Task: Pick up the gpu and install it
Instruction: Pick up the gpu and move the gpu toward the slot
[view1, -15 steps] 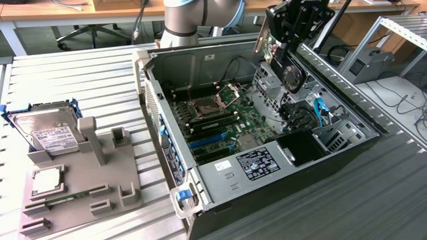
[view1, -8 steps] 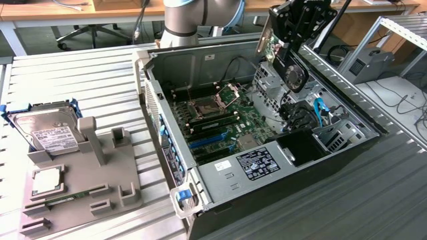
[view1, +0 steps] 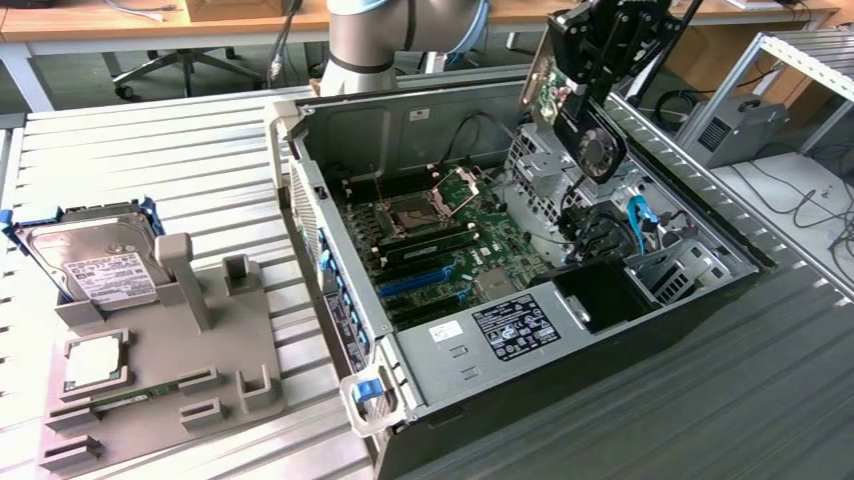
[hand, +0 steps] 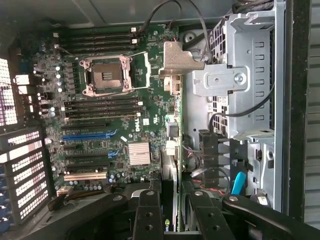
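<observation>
gpu (view1: 577, 118) clamped edge-on in claw (hand: 175, 199), jaws narrow on card. Hangs above open PC case (view1: 441, 385), over drive cage (hand: 240, 75) side, well apart from blue PCIe slot (hand: 90, 135).

Judgement:
- keep card upright
- match card edge to slot line
- bracket toward rear grille
- mind loose cables

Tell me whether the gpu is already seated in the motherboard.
No: the gripper holds the gpu in the air above the open case, clear of the motherboard.
</observation>
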